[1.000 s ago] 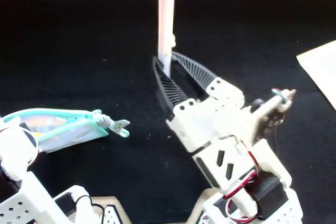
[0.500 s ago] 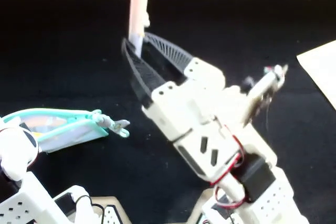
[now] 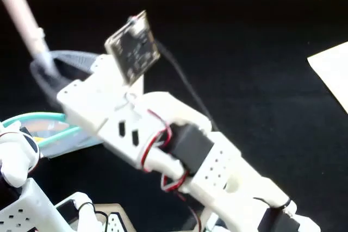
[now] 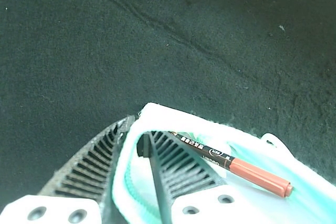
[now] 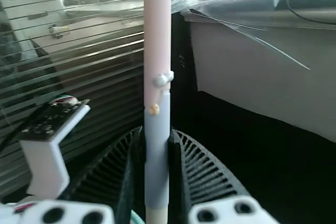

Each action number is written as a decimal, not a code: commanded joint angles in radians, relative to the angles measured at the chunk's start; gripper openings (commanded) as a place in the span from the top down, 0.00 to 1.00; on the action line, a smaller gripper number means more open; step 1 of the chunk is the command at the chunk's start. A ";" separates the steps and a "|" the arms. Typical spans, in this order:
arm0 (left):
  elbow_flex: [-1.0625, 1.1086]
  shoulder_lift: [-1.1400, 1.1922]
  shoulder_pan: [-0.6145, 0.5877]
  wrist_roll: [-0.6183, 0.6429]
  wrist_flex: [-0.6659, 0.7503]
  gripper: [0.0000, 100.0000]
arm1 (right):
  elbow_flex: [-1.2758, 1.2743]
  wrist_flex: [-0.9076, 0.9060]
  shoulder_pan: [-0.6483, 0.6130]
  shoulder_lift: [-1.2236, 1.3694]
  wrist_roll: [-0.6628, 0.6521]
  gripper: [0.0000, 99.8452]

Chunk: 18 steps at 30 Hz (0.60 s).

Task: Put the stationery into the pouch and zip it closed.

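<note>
One mint pouch (image 3: 60, 140), we see the left gripper (image 4: 135, 132) pinching its open rim, a red-and-black marker (image 4: 257, 177) inside it, the right gripper (image 3: 46, 69) clamped on a pale pen (image 3: 19, 12), raised near the pouch.

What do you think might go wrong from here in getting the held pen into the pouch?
The right gripper clamps the pen near one end, most of its length free, so it may pivot or slip. The left gripper pinches the pouch edge with one finger inside the mouth, so the pen could strike that finger or the rim. A marker already lying inside might block it.
</note>
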State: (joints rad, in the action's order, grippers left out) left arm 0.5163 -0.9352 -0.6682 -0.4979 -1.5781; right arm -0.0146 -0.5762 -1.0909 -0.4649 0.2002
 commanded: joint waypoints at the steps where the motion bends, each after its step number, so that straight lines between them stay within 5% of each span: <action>1: 0.084 0.021 0.021 0.008 -0.035 0.99 | -0.048 0.062 -0.073 0.001 0.006 0.99; 18: 0.082 0.021 0.021 0.008 -0.035 0.99 | -0.521 0.499 -0.110 0.012 -0.074 0.99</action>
State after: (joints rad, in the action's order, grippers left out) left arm 0.5163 -0.9352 -0.6682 -0.4964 -1.5781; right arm -0.4979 -0.1557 -1.2060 -0.4557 0.1465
